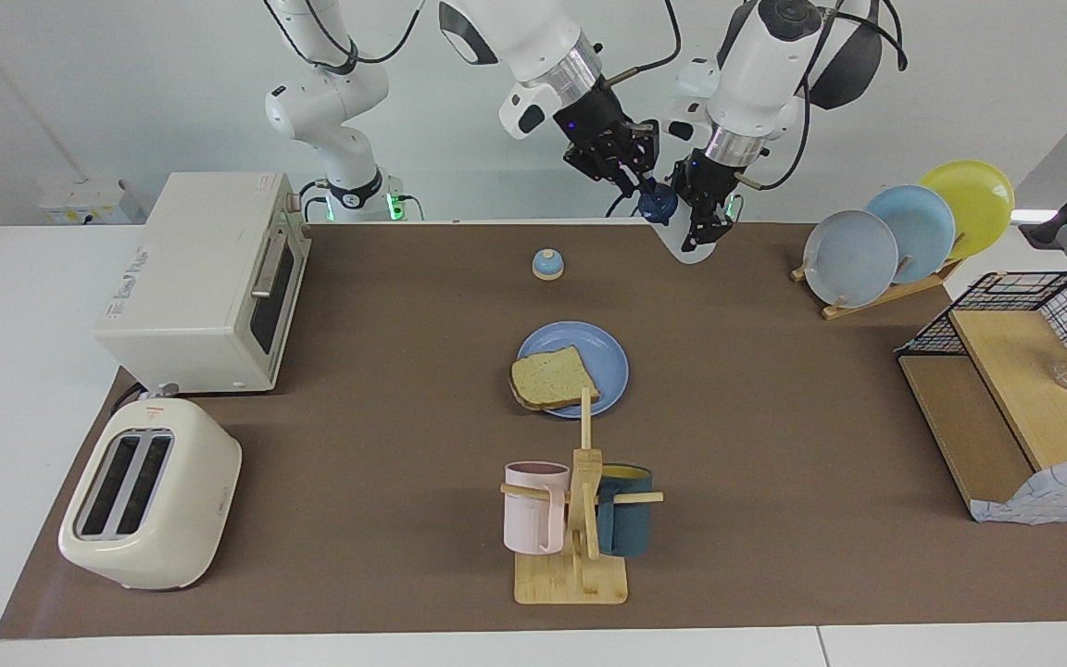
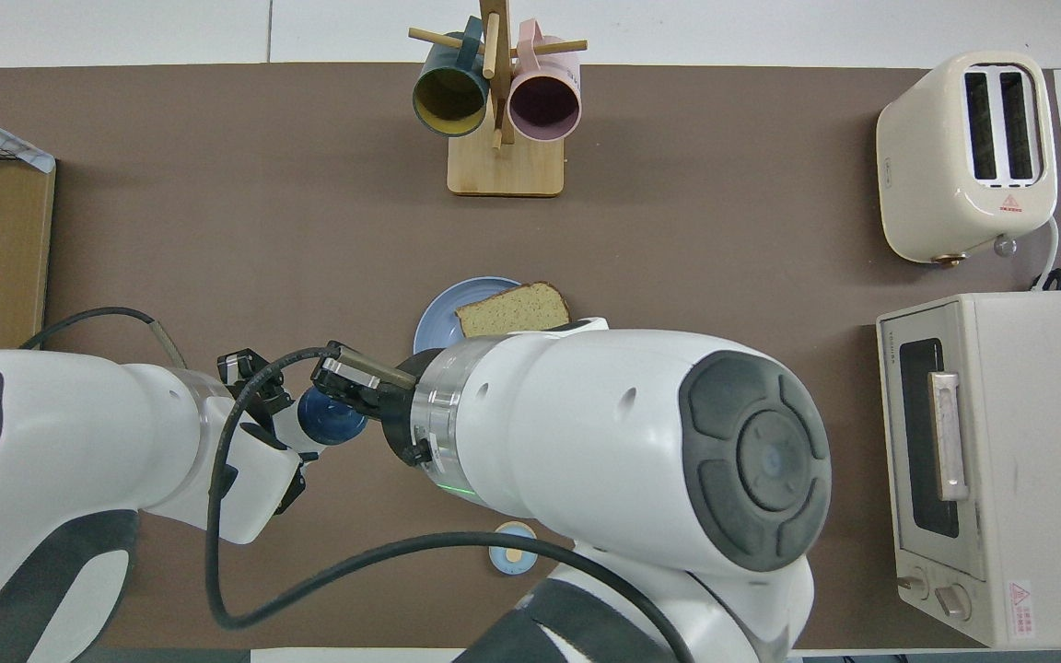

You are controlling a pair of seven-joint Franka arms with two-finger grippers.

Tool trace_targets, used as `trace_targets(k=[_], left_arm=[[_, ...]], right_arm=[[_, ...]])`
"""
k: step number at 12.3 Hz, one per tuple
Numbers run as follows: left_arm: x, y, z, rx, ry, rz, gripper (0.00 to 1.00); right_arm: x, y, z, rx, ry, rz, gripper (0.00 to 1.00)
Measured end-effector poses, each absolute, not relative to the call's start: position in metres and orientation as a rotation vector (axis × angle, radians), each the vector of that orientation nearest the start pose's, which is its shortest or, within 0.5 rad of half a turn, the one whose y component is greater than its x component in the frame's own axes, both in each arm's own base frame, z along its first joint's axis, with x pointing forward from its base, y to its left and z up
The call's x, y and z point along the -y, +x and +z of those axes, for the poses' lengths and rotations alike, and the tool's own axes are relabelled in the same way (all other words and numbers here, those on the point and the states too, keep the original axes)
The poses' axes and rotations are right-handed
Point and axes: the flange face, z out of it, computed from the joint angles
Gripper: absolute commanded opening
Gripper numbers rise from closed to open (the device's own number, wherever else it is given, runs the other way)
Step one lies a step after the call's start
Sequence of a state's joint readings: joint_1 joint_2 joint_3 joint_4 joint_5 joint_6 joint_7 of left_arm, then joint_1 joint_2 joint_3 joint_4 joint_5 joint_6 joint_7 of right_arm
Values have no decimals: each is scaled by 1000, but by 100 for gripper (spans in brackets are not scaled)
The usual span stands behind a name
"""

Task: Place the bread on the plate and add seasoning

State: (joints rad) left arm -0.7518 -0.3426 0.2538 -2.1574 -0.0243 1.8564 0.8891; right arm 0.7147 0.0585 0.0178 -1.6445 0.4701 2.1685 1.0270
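The small frosted-white plastic seasoning bottle [image 1: 682, 239] with navy cap was held clamped in the left gripper [image 1: 702, 220], raised well above the table, off to one side of the periwinkle round plate [image 1: 609, 361] bearing the square toast slice [image 1: 552, 378]. It was judged light, smooth and squeezable; the body was the place to grip. The right gripper [image 1: 637, 178] was at the cap; its jaw state could not be told.

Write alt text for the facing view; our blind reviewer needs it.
Left tool holds the seasoning bottle up over the table's robot-side edge, right tool at its navy cap. The bread lies on the blue plate mid-table.
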Motion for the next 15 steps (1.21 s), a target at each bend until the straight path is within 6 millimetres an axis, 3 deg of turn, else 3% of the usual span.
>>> trace_targets(k=[15], left_arm=[[214, 409, 546, -2065, -2491, -133, 0]], right_arm=[[-413, 464, 628, -747, -2341, 131, 0]])
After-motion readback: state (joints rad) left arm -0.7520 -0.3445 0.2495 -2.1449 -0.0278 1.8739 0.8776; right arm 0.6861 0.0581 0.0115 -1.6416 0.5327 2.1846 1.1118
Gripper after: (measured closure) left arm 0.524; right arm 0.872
